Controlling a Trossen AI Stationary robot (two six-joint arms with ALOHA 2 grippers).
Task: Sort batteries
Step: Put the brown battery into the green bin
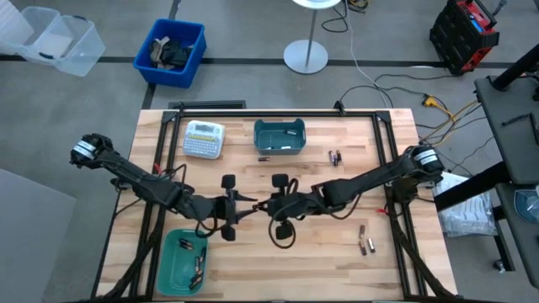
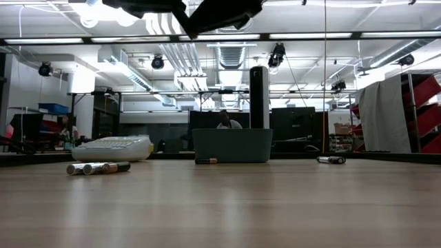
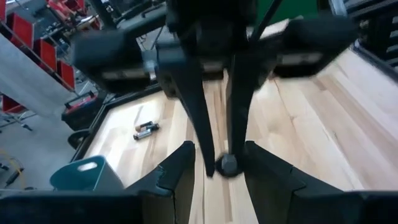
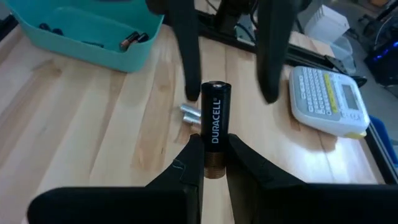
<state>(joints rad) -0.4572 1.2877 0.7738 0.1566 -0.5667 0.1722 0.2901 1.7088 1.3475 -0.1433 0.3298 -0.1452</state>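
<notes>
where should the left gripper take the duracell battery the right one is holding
By the free black upper half, above the right gripper, which clamps the copper-coloured end. The Duracell battery stands out past those fingers, so the open left gripper can likely close across its round sides from the opposite side.

bright, even light from the long ceiling strip lamps (image 2: 303, 36) at the top of my low view. my light wooden table (image 1: 337, 244) shows only faint shadows. my left wrist view blurs heavily along its upper half.

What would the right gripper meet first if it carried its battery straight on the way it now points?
Probably the left gripper: its open fingers stand just beyond the battery held by the right gripper, though depth is unclear.
</notes>
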